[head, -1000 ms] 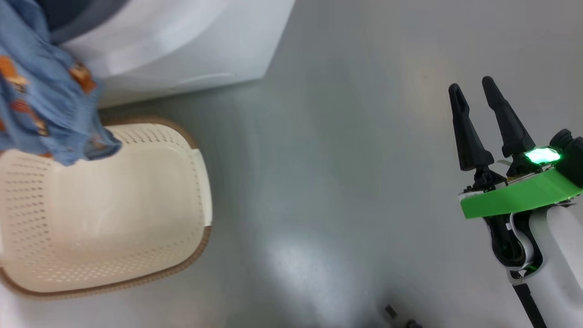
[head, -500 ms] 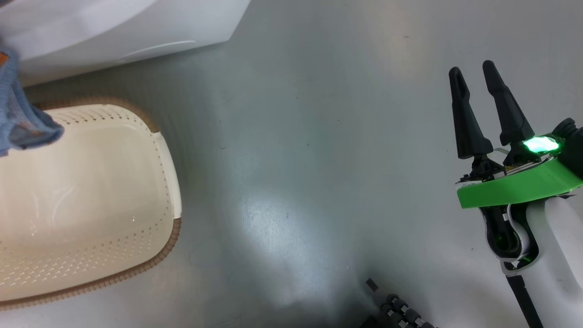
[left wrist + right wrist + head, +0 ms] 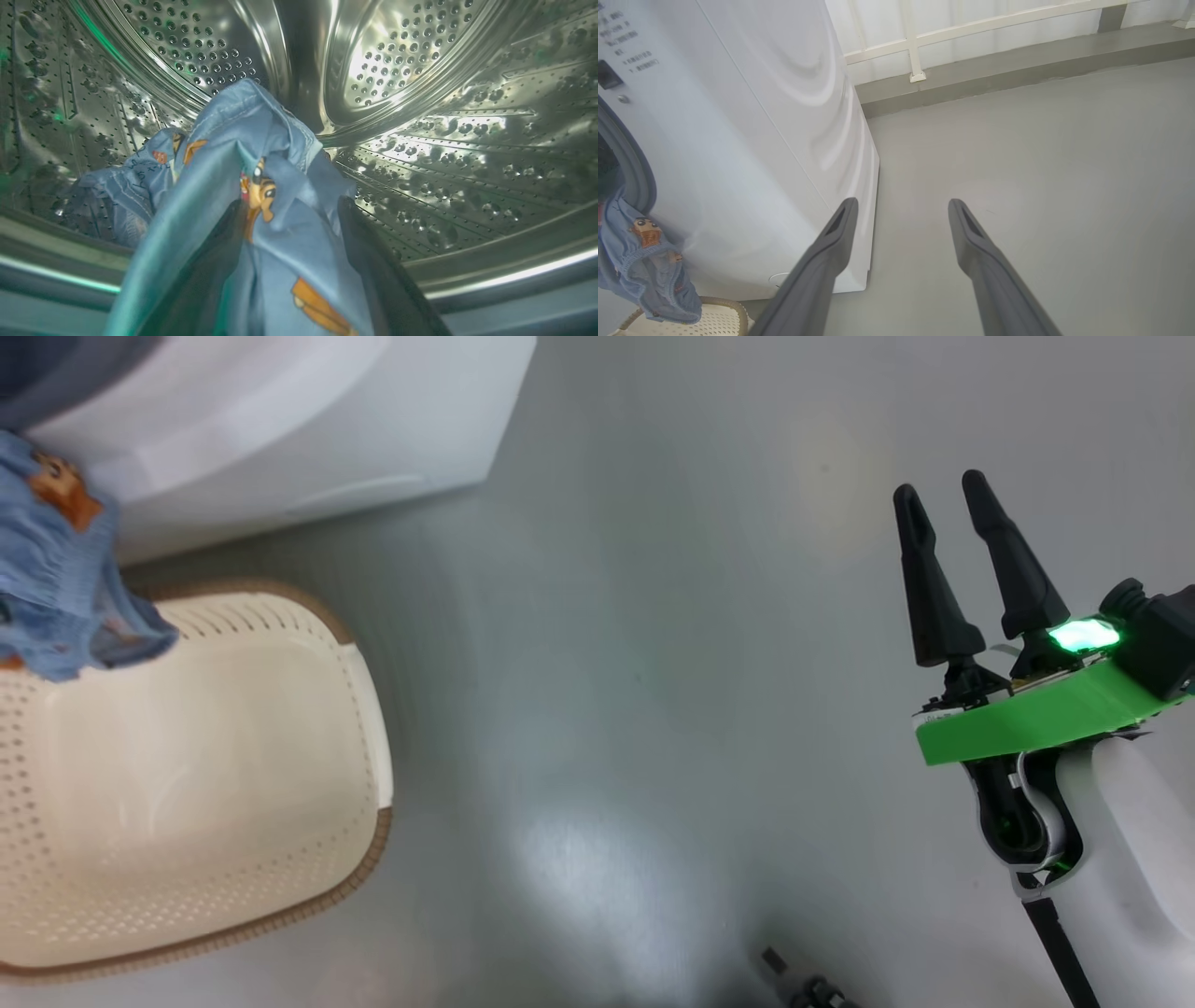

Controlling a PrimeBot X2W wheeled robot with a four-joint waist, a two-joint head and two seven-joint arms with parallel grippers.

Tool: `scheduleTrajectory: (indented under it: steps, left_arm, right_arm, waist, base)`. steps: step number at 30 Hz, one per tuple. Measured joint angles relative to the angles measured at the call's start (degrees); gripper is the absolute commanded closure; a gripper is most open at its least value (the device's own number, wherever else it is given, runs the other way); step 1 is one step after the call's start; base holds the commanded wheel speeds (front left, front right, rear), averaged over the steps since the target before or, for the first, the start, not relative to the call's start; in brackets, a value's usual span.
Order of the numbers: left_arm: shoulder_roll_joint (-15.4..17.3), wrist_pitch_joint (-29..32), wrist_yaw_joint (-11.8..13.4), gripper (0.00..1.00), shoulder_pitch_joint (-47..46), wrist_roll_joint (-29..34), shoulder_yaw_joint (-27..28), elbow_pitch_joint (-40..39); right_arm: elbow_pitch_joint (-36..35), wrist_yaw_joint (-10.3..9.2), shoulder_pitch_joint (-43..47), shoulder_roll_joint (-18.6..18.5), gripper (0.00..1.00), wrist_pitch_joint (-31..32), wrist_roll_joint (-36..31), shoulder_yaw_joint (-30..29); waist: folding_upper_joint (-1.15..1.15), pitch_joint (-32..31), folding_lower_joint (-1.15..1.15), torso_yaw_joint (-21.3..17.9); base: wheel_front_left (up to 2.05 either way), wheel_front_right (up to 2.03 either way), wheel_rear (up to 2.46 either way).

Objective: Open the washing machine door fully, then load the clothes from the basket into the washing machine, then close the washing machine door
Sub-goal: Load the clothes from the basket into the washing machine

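Above the floor (image 3: 653,663), head view: right hand (image 3: 938,490) has its fingers apart, nothing in it. The basket (image 3: 369,840) sits right by the washing machine (image 3: 280,411), with clothes (image 3: 56,579) hanging over its far edge.
Left wrist view: left hand (image 3: 289,205) is inside the drum (image 3: 467,140), fingers apart, clothes draped over and between them.
Right wrist view: clothes dangle out of the washing machine opening, above the basket.

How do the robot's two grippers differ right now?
The left gripper reaches into the steel drum with blue clothes draped over its fingers; the right gripper hangs over the grey floor, empty. Both have their fingers spread apart.
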Motion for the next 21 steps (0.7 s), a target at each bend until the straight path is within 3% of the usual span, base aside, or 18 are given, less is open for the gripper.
scheduleTrajectory:
  steps: [10,16,21]
  left_arm:
    - [-2.6,-2.9,-1.4,0.0,12.5,-2.1,-0.1,-2.7]
    - [-3.0,-3.1,-1.7,0.0,24.1,-2.5,1.9,-12.8]
    - [-5.9,-3.1,-1.3,0.0,35.1,-2.4,2.8,-22.3]
  right_arm:
    - [2.1,0.0,0.4,-0.4,0.0,0.0,0.0,1.2]
    - [2.9,0.0,1.7,-0.8,0.0,0.0,0.0,1.2]
    - [4.3,0.0,5.1,-1.9,0.0,0.0,0.0,1.2]
  waist:
    - [0.0,-8.0,0.0,1.1]
    - [0.0,-13.9,0.0,2.2]
    - [0.0,-19.0,0.0,3.4]
  base:
    - [0.0,0.0,0.0]
    - [0.0,0.0,0.0]
    - [0.0,0.0,0.0]
